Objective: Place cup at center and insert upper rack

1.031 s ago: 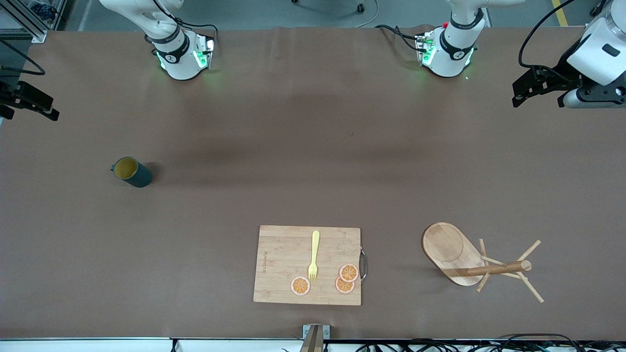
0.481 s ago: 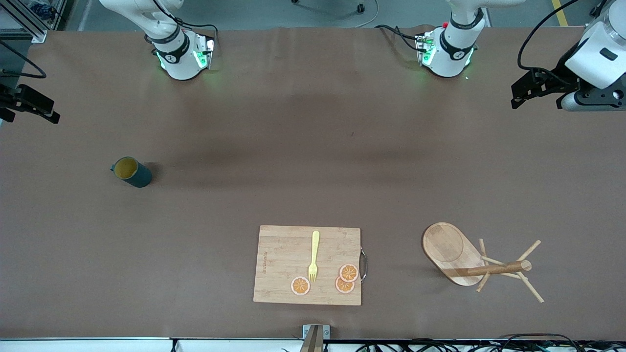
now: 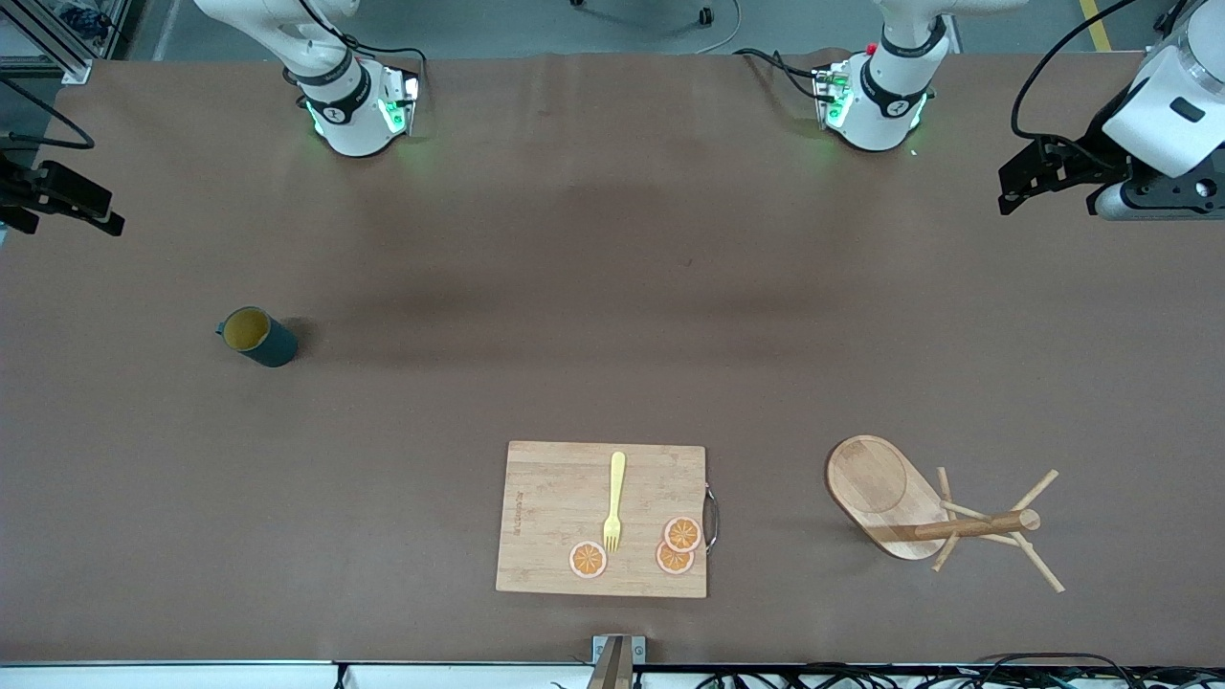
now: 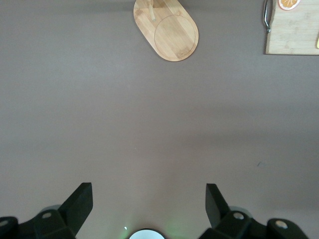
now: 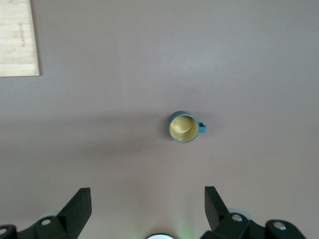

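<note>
The dark teal cup (image 3: 256,336) with a yellow inside stands upright toward the right arm's end of the table; it also shows in the right wrist view (image 5: 183,127). The wooden upper rack (image 3: 919,507) stands upright near the front edge toward the left arm's end; its oval base shows in the left wrist view (image 4: 167,32). My right gripper (image 3: 67,203) is open and empty, high over the table's end beside the cup. My left gripper (image 3: 1016,177) is open and empty, high over the table's other end. Both also show in their wrist views (image 5: 147,204) (image 4: 148,204).
A rectangular bamboo cutting board (image 3: 574,498) lies near the front edge at mid-table, carrying a yellow fork (image 3: 614,498) and three orange slices (image 3: 682,533). Its corner shows in both wrist views (image 4: 294,35) (image 5: 17,40). The two arm bases stand along the table's back edge.
Both grippers have stayed almost in place over the table's ends. The cup, the rack and the board have not moved.
</note>
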